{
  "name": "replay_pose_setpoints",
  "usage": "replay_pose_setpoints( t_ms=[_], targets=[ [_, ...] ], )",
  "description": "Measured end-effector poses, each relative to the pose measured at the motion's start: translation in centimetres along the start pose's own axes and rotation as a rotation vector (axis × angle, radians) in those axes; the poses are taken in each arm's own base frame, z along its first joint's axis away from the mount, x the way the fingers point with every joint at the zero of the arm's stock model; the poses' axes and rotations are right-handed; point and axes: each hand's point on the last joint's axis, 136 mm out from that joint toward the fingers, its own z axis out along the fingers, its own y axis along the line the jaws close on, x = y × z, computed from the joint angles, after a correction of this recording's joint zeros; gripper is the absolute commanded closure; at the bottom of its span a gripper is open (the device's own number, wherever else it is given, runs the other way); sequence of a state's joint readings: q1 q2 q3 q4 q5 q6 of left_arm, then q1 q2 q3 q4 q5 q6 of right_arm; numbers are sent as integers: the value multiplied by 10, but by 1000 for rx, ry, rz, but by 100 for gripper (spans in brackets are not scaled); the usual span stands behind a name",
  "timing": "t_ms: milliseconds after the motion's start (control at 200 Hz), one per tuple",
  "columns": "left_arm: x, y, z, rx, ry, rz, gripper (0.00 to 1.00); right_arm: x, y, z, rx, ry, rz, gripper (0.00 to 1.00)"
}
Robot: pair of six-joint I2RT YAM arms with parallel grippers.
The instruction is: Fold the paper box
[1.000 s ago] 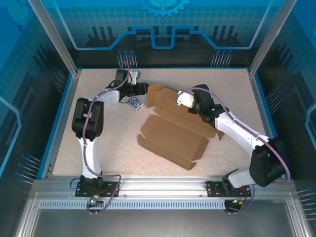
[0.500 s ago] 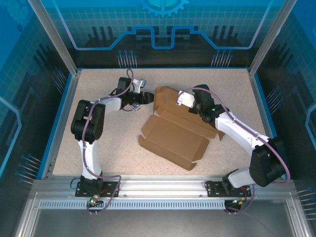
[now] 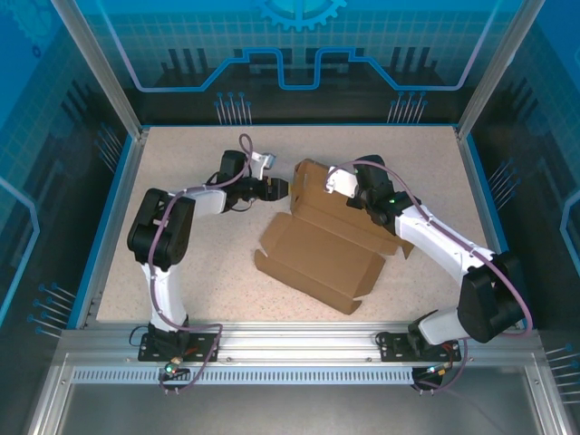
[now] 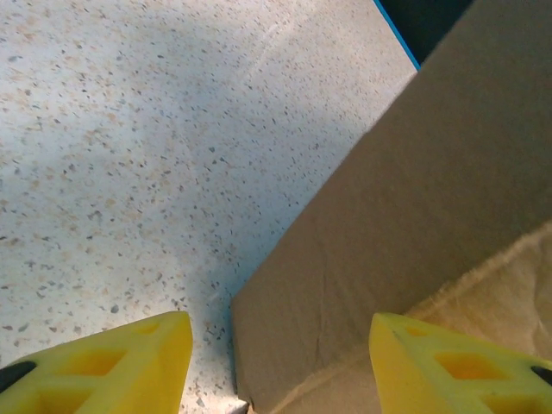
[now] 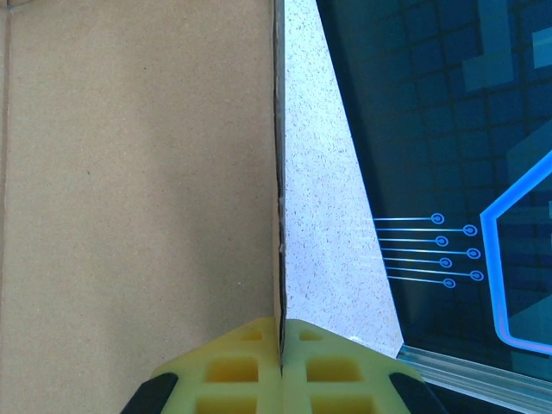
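Your right end effector [image 5: 282, 338] has its yellow fingers [image 5: 233, 371] pressed together on the thin edge of a cardboard panel of the paper box [image 3: 317, 252]. Your left end effector [image 3: 278, 188] has its fingers apart at the left edge of the box's raised far flap, with the flap's corner sitting between them and no pinch that you can see. The box lies opened out near the middle of the speckled counter [image 3: 181, 263], its wide base flat and its far flap standing up between the two arms.
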State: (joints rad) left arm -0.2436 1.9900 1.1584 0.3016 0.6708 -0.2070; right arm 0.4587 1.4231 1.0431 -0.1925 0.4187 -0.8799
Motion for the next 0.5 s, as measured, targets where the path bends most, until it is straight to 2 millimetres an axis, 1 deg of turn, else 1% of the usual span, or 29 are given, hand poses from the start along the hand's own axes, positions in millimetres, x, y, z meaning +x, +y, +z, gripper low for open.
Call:
replay_pose_setpoints(
  t_ms=[260, 500],
  targets=[
    [8, -16, 2, 20, 7, 62, 41, 0, 1, 1, -2, 2, -1, 100],
    [10, -21, 6, 28, 14, 94, 41, 0, 1, 1, -4, 3, -1, 100]
  ],
)
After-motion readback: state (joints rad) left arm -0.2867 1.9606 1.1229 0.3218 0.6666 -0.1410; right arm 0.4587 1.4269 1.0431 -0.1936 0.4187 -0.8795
